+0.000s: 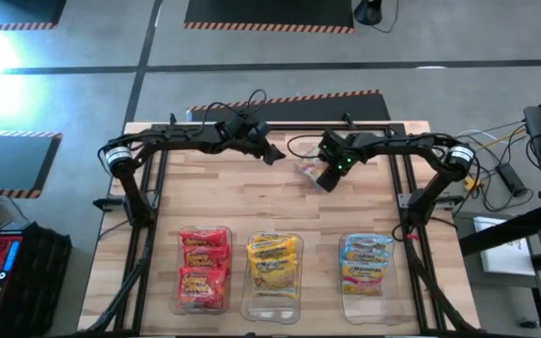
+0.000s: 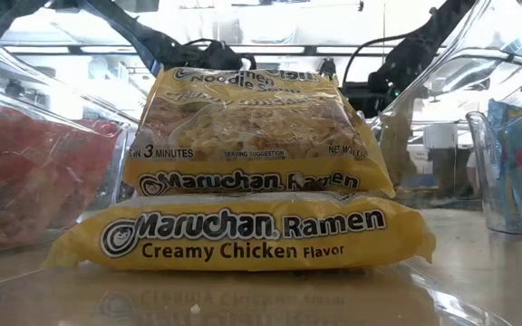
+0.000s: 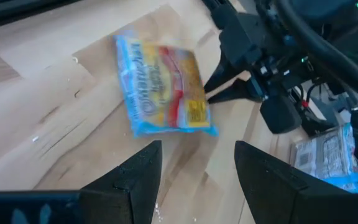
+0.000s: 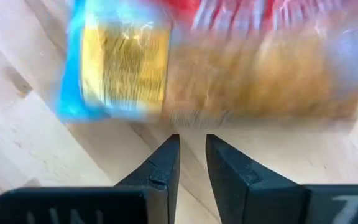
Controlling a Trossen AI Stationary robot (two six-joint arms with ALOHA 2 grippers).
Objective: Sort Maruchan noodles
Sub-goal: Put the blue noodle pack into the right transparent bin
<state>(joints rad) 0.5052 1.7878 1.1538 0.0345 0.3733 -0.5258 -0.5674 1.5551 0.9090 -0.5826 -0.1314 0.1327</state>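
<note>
Hovering with fingers pressed together beside the last blue packet (image 1: 308, 170) at the tabletop's (image 1: 224, 197) far middle, the right hand (image 1: 328, 180) should spread before pinching; left hand (image 1: 272, 155) waits spread.

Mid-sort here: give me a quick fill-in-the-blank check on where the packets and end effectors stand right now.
1. The loose packet on the table top is light ____.
2. The bin between the other two holds ____ packets.
3. The right end effector, next to the loose packet, is ____.
4. The left end effector is ____ and holds nothing.

Missing words: blue; yellow; shut; open
</note>
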